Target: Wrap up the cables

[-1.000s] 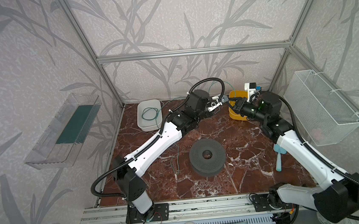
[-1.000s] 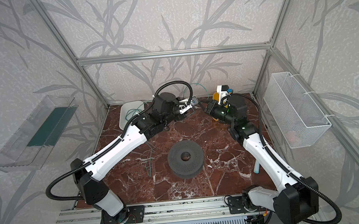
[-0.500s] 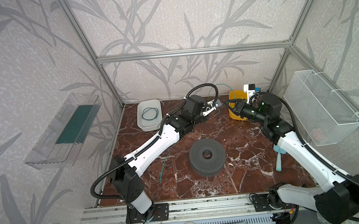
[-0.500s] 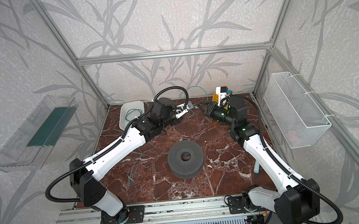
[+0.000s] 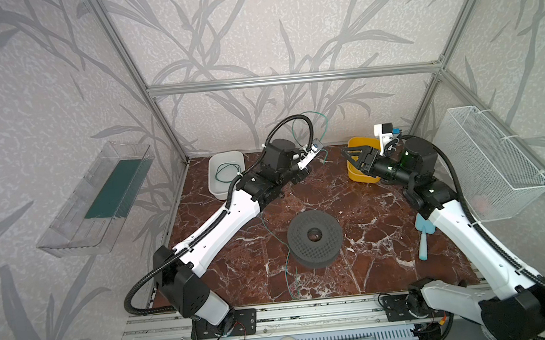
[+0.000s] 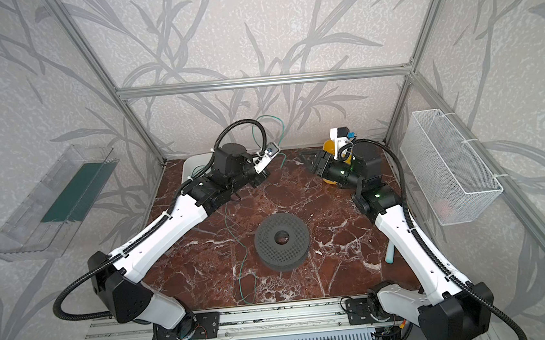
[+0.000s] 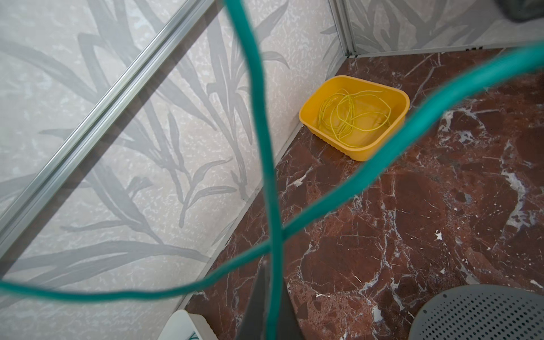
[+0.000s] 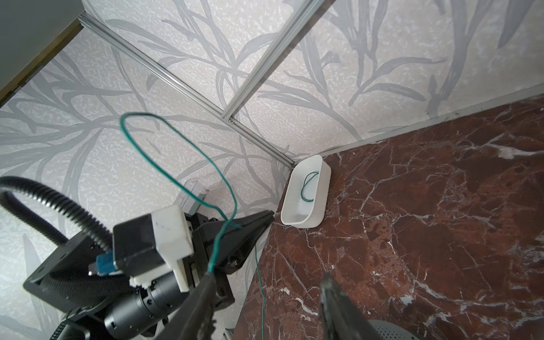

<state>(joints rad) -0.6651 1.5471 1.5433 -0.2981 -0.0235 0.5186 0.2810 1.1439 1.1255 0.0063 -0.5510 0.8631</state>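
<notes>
left fingers [image 8: 253, 228] pinch the green cable [image 7: 260, 117] loop, upper middle in both top views; right fingers [image 8: 203, 300] wide, holding nothing.

L gripper [image 8: 265, 220] clamps shut on green cable [image 8: 188, 164], pulls back left, away from R gripper [image 8: 268, 276]; R jaws open, let go; cable tail shifts across tabletop [image 5: 385, 208].
</notes>
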